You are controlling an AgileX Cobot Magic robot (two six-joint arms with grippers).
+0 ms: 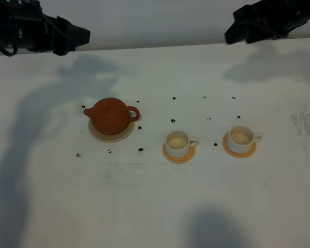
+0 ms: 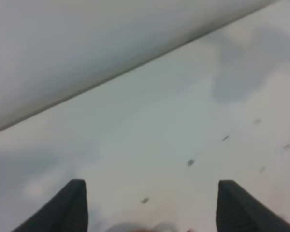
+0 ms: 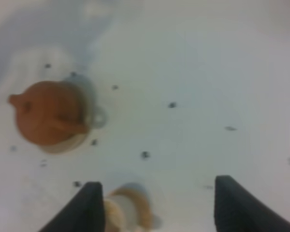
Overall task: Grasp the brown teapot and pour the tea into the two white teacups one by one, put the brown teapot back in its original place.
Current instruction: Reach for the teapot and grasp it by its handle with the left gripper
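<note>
Left claw (image 2: 152,183) and right claw (image 3: 158,181) agape, empty, at far edge of table (image 1: 155,206), well apart from the brown teapot (image 1: 111,117).

1. Looking down at a white table (image 3: 198,63), with everything being a bit blurry.
2. Showing the brown teapot (image 3: 48,113) sitting on a pale saucer (image 3: 64,146), with only a thin edge of the saucer peeking out.
3. Showing the spout and the handle sticking out on opposite sides of the teapot.
4. Showing one white teacup (image 3: 121,212) resting on an orange coaster (image 3: 144,216), apart from the teapot and partly cut off by the picture's edge.
5. Showing the right gripper (image 3: 158,186) keeping its two dark fingers (image 3: 82,208) wide apart and holding nothing.
6. Showing the teacup sitting right next to one finger in the picture.
7. Showing small dark dots (image 3: 172,104) lying scattered on the table around the teapot.
</note>
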